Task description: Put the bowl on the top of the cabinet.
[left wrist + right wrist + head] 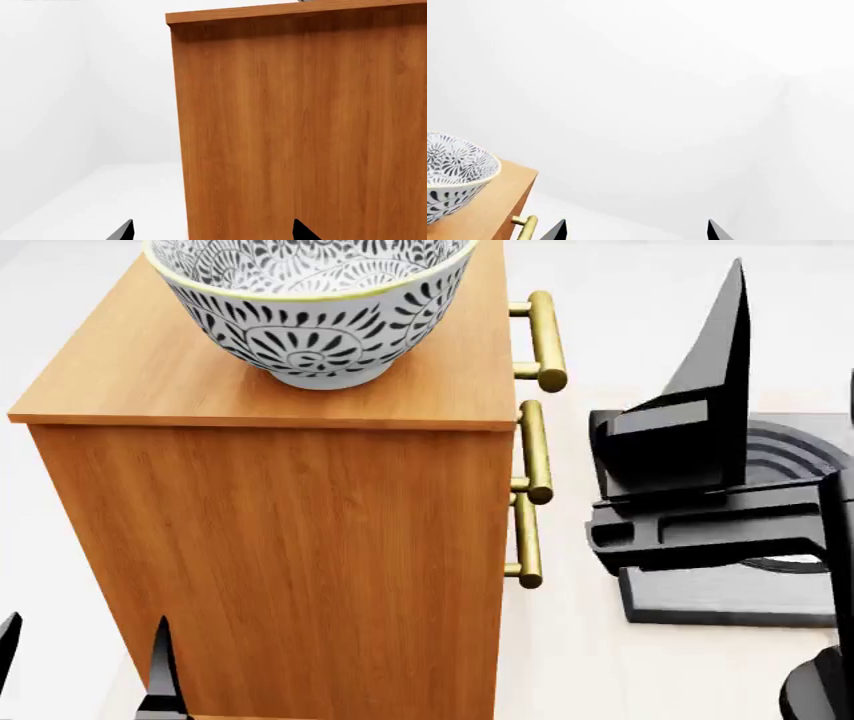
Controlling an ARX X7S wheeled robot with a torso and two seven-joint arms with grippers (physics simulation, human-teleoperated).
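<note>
Bowl [314, 305] sits upright on the flat top of the cabinet [280, 540], with its base resting on the wood toward the 6 o'clock end of the top in the head view and its upper rim cut off by the frame edge. Three brass handles [534, 450] run down the cabinet's front edge, at 3 o'clock of the bowl.

Right end effector [694, 420] stands well apart from the bowl, out past the handles at about 3 o'clock. It holds nothing; in the right wrist view its two dark fingertips [554, 231] are spread wide with only blank white wall between them, and the bowl and cabinet corner lie off to one side.

Left end effector [80, 665] hangs low at 7 o'clock beside the cabinet's side panel. Its fingers [121, 231] are parted wide in the left wrist view and grip nothing; one tip lies against the white floor [80, 200], the other in front of the wood-grain panel.
</note>
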